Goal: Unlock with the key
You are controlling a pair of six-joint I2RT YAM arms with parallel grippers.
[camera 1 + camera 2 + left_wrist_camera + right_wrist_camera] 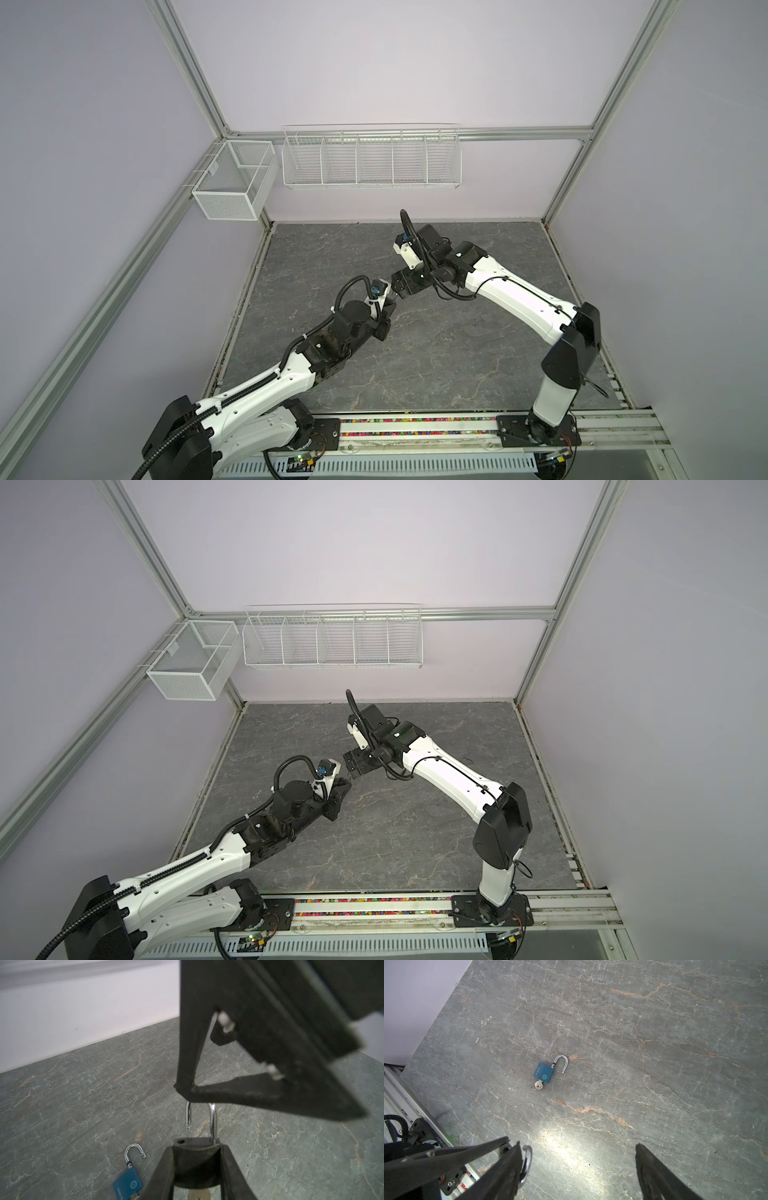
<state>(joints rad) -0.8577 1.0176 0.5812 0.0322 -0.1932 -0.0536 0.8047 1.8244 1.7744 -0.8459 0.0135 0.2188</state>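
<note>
Left gripper (197,1159) pinches the lock (197,1144), shackle (213,1120) open. Right gripper (577,1167), fingers (508,1167) spread beside the shackle, should back straight off without snagging it.

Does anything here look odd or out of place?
Nothing spilled or broken. A blue padlock lies on the table, shackle swung open, key in it. The left gripper holds a dark padlock whose shackle is open too.
</note>
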